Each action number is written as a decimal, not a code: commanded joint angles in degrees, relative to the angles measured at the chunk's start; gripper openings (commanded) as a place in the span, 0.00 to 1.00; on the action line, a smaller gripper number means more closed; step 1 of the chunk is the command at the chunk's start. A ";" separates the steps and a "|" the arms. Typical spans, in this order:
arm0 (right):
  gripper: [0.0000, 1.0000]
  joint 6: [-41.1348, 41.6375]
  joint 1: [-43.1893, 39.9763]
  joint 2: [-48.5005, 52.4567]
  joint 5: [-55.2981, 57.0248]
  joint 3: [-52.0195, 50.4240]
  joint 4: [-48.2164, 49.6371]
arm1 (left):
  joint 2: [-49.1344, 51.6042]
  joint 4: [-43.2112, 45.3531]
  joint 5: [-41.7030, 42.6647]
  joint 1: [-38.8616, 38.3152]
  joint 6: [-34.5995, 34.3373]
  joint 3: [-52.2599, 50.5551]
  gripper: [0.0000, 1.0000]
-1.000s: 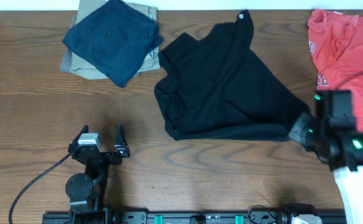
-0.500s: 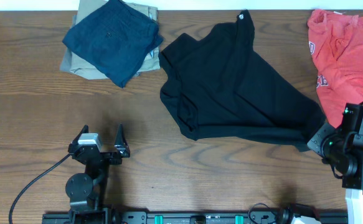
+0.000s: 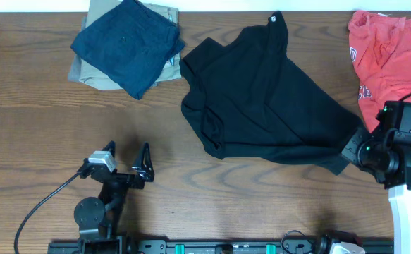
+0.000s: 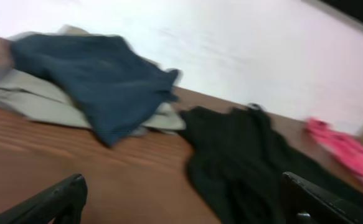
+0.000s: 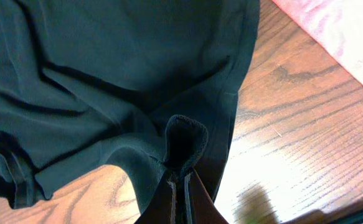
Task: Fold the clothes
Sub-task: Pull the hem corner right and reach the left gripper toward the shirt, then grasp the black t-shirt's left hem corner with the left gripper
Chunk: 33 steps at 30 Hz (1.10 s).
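Observation:
The clothes, a black T-shirt, lie crumpled across the middle of the wooden table, with a small white mark at the collar. My right gripper is at the shirt's lower right corner. In the right wrist view that gripper is shut on a pinched fold of the black T-shirt, lifting the hem well off the wood. My left gripper hovers open over bare wood, left of the shirt and well apart from it. Between its spread fingers the shirt shows ahead to the right.
A navy folded garment lies on a khaki one at the back left. A red shirt sits at the back right, close to my right arm. A black cable trails from the left arm's wrist.
My right gripper has dragged the shirt's corner to the right, shifting and stretching the shirt that way, then eased slightly back. The left gripper has turned and shifted a little to the right.

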 commanded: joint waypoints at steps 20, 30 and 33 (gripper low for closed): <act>0.01 -1.60 -0.70 0.20 -3.80 0.09 2.36 | 43.50 -28.72 16.28 -2.91 14.29 41.64 0.98; 0.01 -1.60 -0.70 0.20 -3.78 0.09 2.25 | 64.19 -39.52 19.76 -10.34 10.54 55.15 0.98; 0.01 -1.64 -0.70 0.20 -3.78 0.09 2.25 | 65.68 -38.38 13.90 -13.53 10.54 55.15 0.98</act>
